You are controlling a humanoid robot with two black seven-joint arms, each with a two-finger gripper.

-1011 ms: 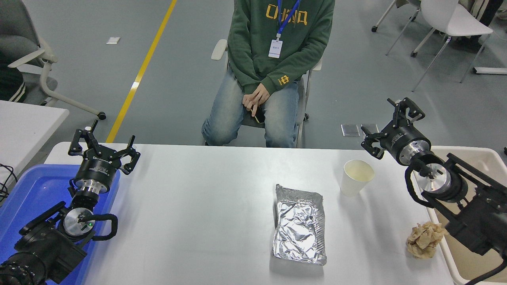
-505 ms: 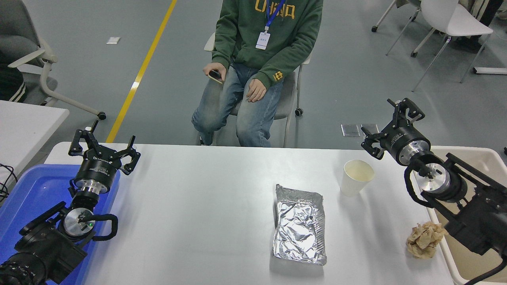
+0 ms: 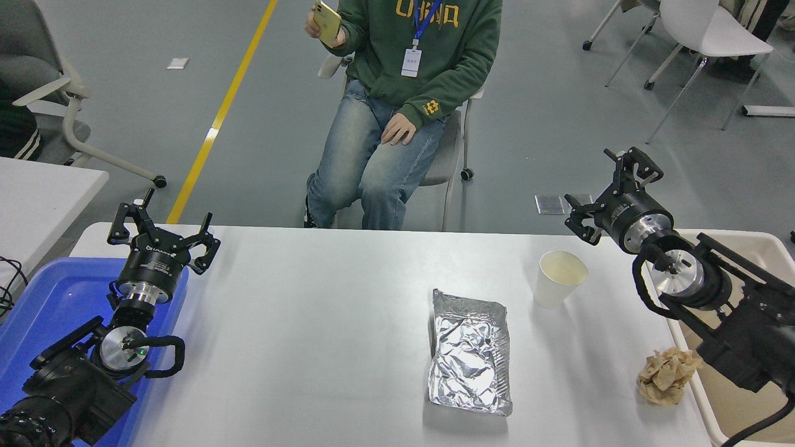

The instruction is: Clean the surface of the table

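Jaws spread on right gripper [image 3: 612,186], empty above far table surface [image 3: 323,323] edge, likely poised for paper cup [image 3: 559,278]; left gripper [image 3: 163,234] spread too, parked over blue tray [image 3: 43,298].

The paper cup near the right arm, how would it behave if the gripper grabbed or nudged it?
The paper cup looks thin-walled, so a firm squeeze would probably dent it. It stands upright, appears empty, so likely light and apt to tip if pushed.
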